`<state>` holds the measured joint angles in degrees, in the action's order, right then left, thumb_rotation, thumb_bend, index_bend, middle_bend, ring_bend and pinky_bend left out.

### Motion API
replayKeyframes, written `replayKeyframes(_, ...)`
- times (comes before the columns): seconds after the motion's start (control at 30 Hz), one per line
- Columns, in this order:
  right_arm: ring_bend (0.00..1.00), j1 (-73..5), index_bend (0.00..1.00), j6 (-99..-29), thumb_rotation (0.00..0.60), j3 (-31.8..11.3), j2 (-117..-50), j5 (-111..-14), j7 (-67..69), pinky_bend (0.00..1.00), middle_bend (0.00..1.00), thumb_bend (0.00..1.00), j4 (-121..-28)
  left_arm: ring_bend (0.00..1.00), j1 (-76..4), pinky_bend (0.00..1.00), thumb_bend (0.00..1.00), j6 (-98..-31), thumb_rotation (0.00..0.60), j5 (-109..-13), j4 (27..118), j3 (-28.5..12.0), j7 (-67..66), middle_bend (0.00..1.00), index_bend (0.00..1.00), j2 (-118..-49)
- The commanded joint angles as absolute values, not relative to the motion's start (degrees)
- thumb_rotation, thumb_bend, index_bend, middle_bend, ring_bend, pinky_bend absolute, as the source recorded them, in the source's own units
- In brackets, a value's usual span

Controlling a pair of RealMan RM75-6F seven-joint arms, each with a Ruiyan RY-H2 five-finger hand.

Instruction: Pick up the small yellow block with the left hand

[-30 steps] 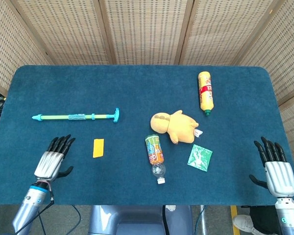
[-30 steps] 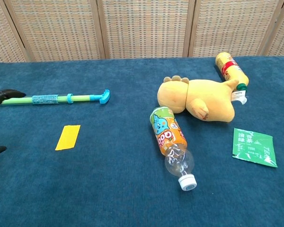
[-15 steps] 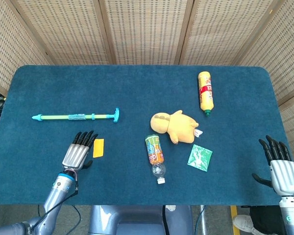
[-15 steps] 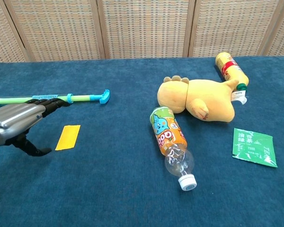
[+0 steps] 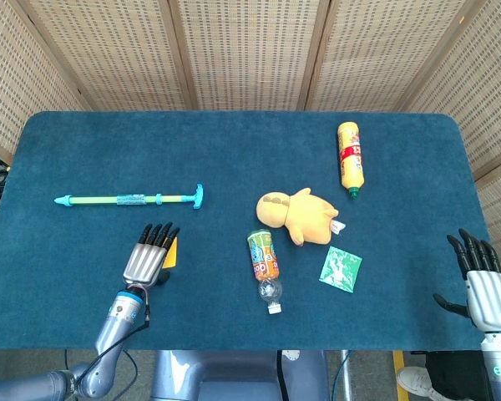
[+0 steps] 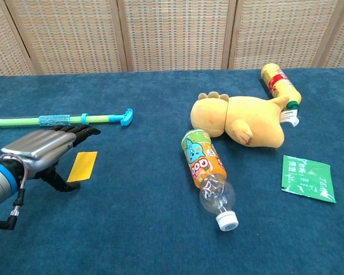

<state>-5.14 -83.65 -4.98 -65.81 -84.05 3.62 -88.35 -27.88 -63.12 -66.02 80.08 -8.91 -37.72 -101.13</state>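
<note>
On the dark blue carpeted worktop (image 5: 234,150) the left hand (image 5: 146,261) rests flat, fingers stretched and spread with the thumb below, grasping nothing, and it sits just left of the one small flat yellow block (image 6: 82,166), its fingertips partly covering the block's left edge in the head view; whether they touch it I cannot tell. That block lies flat on the worktop, well left of the yellow plush toy (image 5: 299,215), which lies on its side near the middle. One long green and blue pump-style stick (image 5: 129,200) lies lengthwise far to the plush toy's left, beyond the block. Two bottles here: one clear plastic bottle with an orange cartoon label (image 5: 265,269) lies just left of and nearer than the plush toy, white cap pointing to the near edge, and one yellow bottle with a red band (image 5: 349,158) lies right of and beyond it, its green cap close by the toy. One green sachet (image 5: 341,269) lies flat to the toy's near right. The right hand (image 5: 484,282) is far right at the worktop's edge, fingers extended and apart, holding nothing.
</note>
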Motion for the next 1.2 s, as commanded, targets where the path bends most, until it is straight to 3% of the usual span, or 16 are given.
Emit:
replayKeyframes(0.03,0.00,-5.07,0.00,-83.63,0.600,-5.02,-65.62,-83.93,4.12,0.00,0.00,0.00,-88.31,0.00,-28.58,0.00,0.31,-63.68,0.600,-65.74,78.56,-8.87,-38.52,0.00,0.00,-102.31)
replayKeyframes(0.3,0.00,-4.81,0.00,-84.21,0.600,-5.23,-65.29,-83.92,5.10,0.00,0.00,0.00,-88.45,0.00,-29.99,0.00,0.35,-63.37,0.600,-64.53,75.15,-8.75,-39.76,0.00,0.00,-104.16)
replayKeyframes(0.5,0.00,-4.90,0.00,-84.01,0.600,-5.17,-65.31,-84.00,5.06,0.00,0.00,0.00,-88.49,0.00,-29.71,0.00,0.78,-65.95,0.600,-67.29,72.96,-8.44,-36.07,0.00,0.00,-105.05)
replayKeyframes(0.63,0.00,-4.87,0.00,-84.06,0.600,-5.08,-65.22,-84.14,4.91,0.00,0.00,0.00,-88.83,0.00,-29.43,0.00,0.90,-66.50,0.600,-67.71,72.88,-8.36,-34.69,0.00,0.00,-104.58)
replayKeyframes(0.83,0.00,-4.85,0.00,-83.96,0.600,-5.13,-65.15,-83.97,5.15,0.00,0.00,0.00,-88.85,0.00,-28.79,0.00,0.84,-65.73,0.600,-68.60,75.36,-7.12,-31.57,0.00,0.00,-102.41)
replayKeyframes(1.03,0.00,-4.78,0.00,-84.07,0.600,-5.25,-65.06,-83.80,5.43,0.00,0.00,0.00,-88.89,0.00,-28.13,0.00,0.58,-65.90,0.600,-68.42,78.30,-6.58,-30.88,0.00,0.00,-100.75)
replayKeyframes(1.2,0.00,-4.69,0.00,-84.33,0.600,-5.24,-65.02,-83.96,5.34,0.00,0.00,0.00,-89.05,0.00,-27.98,0.00,0.55,-67.24,0.600,-68.95,78.44,-6.52,-31.62,0.00,0.17,-101.04)
